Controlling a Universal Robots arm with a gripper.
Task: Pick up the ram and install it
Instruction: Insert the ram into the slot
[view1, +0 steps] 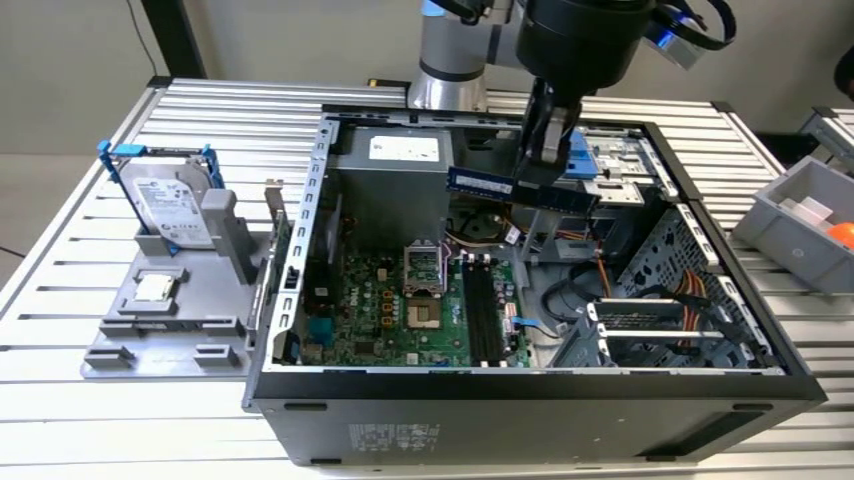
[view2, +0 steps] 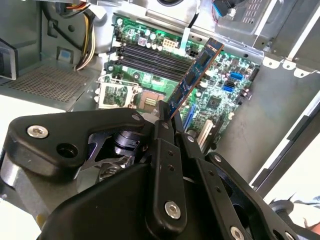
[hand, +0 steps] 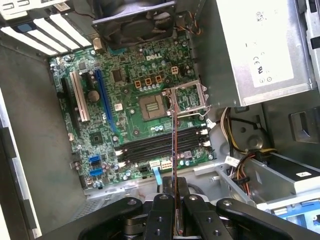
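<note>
One thin ram (view2: 196, 75) hangs pinched in the gripper (view2: 167, 116) above the motherboard (hand: 115, 115); it looks light, stiff, fragile, best held by edges.

One ram (view1: 481, 182), one gripper (view1: 543, 172)

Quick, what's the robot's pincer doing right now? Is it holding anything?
Pincer: closed on the RAM stick, held over the open computer's motherboard.
</note>
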